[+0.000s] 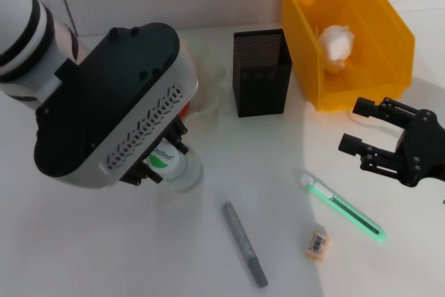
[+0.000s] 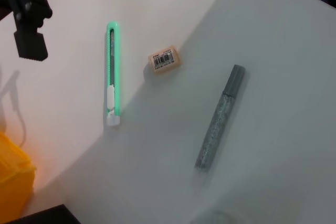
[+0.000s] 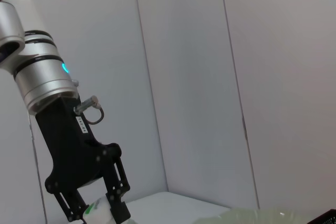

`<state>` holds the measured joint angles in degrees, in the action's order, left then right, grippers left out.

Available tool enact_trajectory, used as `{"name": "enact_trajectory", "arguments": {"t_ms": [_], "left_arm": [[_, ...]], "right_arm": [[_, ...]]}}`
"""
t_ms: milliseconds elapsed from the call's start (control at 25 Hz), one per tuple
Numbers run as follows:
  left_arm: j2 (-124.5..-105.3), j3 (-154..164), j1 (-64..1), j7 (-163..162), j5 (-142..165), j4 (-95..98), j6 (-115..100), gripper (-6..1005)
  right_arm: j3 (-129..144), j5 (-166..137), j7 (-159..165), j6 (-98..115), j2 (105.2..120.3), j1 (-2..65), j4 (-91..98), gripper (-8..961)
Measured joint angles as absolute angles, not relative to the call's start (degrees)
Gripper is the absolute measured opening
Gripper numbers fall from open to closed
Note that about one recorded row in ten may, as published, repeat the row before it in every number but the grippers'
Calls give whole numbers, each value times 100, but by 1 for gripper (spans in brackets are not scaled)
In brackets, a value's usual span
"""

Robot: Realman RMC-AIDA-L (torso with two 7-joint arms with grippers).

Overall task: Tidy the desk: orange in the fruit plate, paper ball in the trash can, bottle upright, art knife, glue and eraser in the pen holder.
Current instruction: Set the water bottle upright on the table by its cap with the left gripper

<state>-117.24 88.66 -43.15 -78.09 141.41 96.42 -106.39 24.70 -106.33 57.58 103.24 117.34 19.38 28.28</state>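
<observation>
The bottle (image 1: 186,175) is held up in the air over the left of the desk, and my left gripper (image 1: 161,158) is shut on its white-and-green cap from above. The right wrist view shows the same grip (image 3: 97,211). My right gripper (image 1: 356,126) hovers open at the right, in front of the yellow trash can (image 1: 389,26), which holds the paper ball (image 1: 337,45). The green art knife (image 1: 344,208), the eraser (image 1: 317,245) and the grey glue stick (image 1: 245,243) lie on the desk near the front. The black mesh pen holder (image 1: 261,71) stands at the back. My left arm hides most of the fruit plate (image 1: 212,78). A red sliver of the orange (image 1: 183,109) shows.
The left wrist view looks down on the art knife (image 2: 112,74), eraser (image 2: 165,59) and glue (image 2: 220,118), with the right gripper (image 2: 29,14) and a corner of the trash can (image 2: 10,187) at its edges. A white wall stands behind the desk.
</observation>
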Motion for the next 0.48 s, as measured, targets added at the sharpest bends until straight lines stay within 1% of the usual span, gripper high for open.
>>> {"name": "enact_trajectory", "arguments": {"t_ms": [200, 280, 360, 480], "left_arm": [[-11722, 8863, -4511, -7799, 14202, 9421, -10637, 433], [-11722, 8863, -4511, -7799, 14202, 9421, -10637, 433], [-11736, 8863, -4669, -7800, 14284, 9298, -10681, 433], [-11746, 8871, -4740, -7807, 14334, 9235, -10707, 433]], "right_arm": [[2464, -10632, 5671, 10311, 11740, 1905, 2774, 737], [2461, -10631, 5638, 10269, 11732, 1903, 2707, 737], [2461, -10629, 5620, 10213, 11714, 1908, 2651, 737], [2460, -10627, 5618, 10191, 11709, 1908, 2639, 737]]}}
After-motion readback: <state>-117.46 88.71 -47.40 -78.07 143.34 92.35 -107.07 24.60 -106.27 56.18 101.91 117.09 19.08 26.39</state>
